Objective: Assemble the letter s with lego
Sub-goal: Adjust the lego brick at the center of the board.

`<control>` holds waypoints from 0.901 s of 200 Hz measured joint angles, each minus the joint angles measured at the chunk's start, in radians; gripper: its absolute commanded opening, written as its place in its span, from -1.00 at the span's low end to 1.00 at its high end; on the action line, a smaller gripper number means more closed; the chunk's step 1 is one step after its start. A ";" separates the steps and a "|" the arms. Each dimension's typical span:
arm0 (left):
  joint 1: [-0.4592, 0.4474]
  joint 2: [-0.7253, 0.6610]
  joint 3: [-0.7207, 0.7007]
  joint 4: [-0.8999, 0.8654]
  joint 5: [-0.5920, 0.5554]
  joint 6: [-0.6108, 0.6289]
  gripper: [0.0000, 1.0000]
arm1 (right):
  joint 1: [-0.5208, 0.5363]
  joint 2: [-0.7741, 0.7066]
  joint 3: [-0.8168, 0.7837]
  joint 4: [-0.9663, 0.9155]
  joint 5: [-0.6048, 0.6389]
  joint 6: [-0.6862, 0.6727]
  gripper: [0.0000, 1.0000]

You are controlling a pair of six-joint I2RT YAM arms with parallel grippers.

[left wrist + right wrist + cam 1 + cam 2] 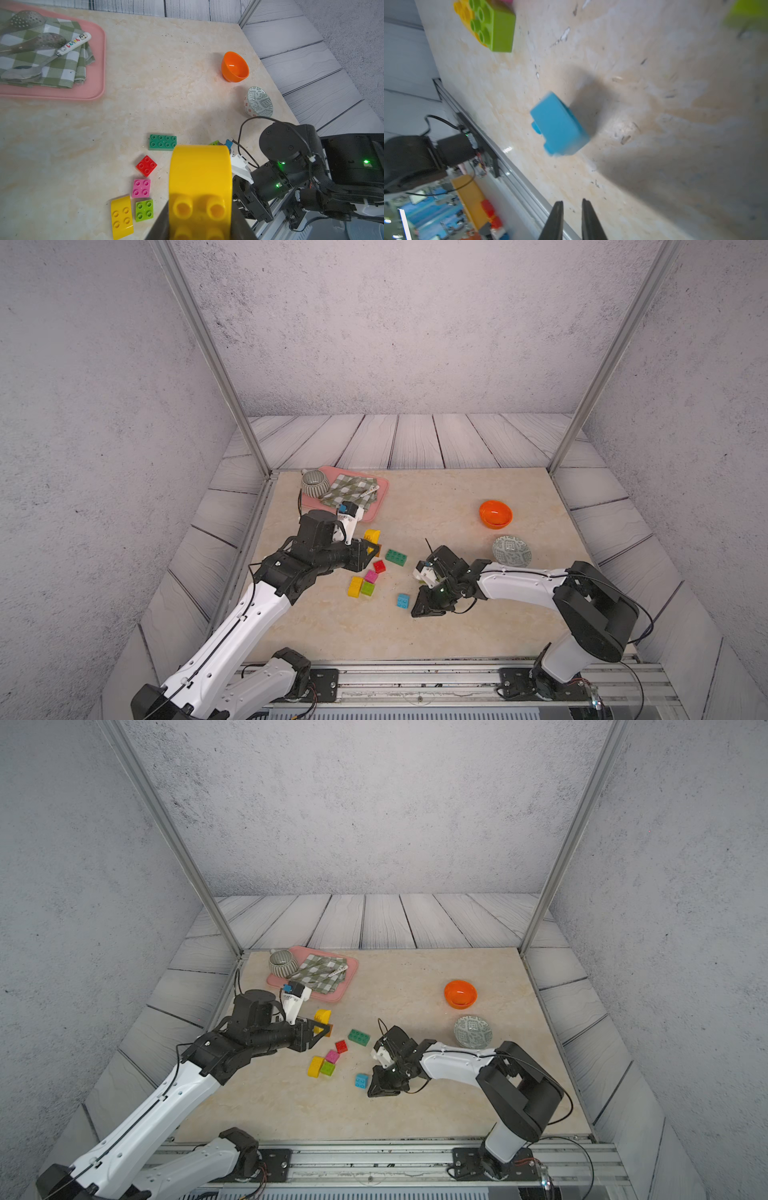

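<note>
On a beige marble worktop [457, 626], left jaws are pinching a curved yellow plastic lego brick [199, 176] near loose coloured bricks [370, 576], centre-left; right jaws, partly open, empty, are sitting right of a small blue brick [402, 600]: spread them before gripping.

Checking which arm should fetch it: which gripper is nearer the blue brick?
Right. The right gripper, partly open and empty, sits just beside the blue brick, apart from it. The left gripper is much farther away, clamped on a yellow curved brick.
</note>
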 measured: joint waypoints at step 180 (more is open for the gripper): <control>0.000 -0.075 0.078 -0.069 -0.046 0.010 -0.76 | 0.173 0.322 0.598 -0.449 0.552 -0.205 0.43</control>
